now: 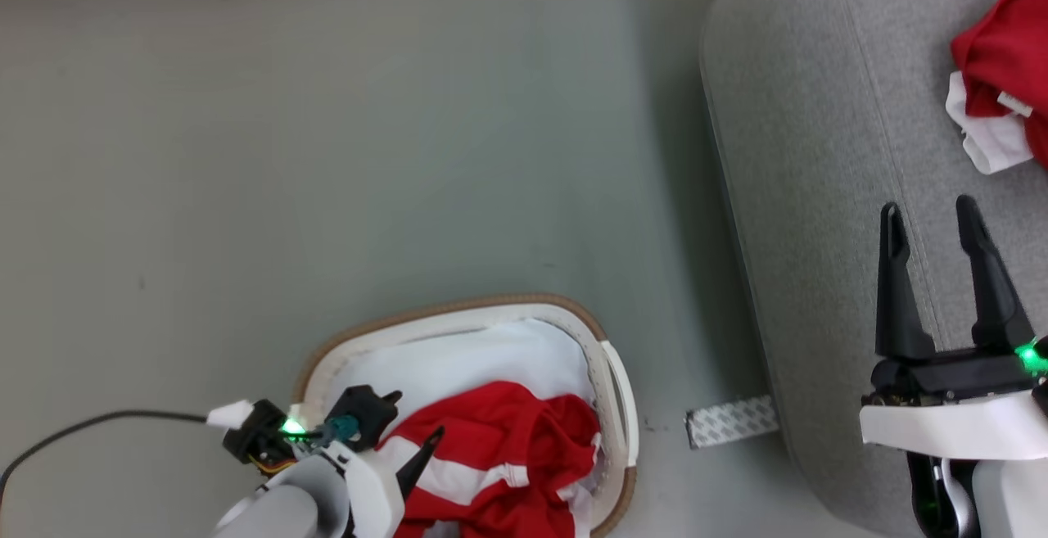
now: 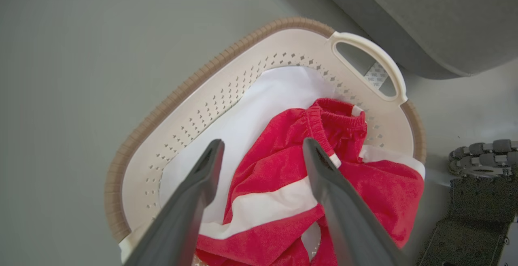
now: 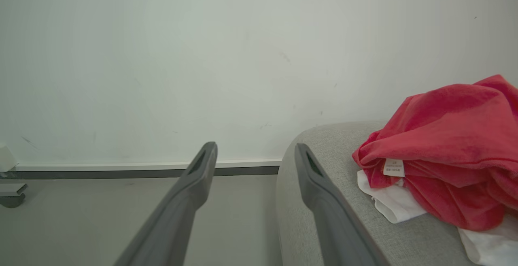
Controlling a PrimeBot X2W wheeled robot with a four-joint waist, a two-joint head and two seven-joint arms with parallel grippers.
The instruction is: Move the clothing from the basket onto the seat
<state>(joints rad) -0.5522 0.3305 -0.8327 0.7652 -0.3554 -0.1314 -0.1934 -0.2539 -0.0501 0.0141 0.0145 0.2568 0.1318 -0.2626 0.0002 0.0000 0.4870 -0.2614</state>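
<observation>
**A:** In the left wrist view, what sits closest?

**B:** The left gripper (image 2: 262,142). Its two dark fingers are spread wide with nothing between them. They point down into the basket (image 2: 210,96), straddling the red-and-white clothing (image 2: 279,169) heaped toward the handle (image 2: 376,61) side. I'd judge the spread is so the fingers can drop on either side of a fold and pinch it.

**A:** And where is the basket?

**B:** On the floor (image 2: 60,96), just beside the seat (image 2: 425,23), probably to keep the carry short.

**A:** What about the head view?

**B:** The left arm hangs over the basket's near end. One finger shows above the red cloth, and I cannot tell whether it touches. The right gripper (image 1: 929,210) is over the seat's edge, its fingers parted and empty. It is well apart from a red garment (image 1: 995,55) lying bunched on the cushion.

**A:** So part of the job is done?

**B:** It looks so. One piece is on the seat and the rest is in the basket.

**A:** And the right wrist view?

**B:** The right fingers are open and hold nothing. They point past the seat's rounded corner toward the wall (image 3: 202,55). The bunched garment lies to their right, with white fabric under the red and a label (image 3: 393,167) showing. That arm seems parked clear while the left goes for the next piece.
</observation>
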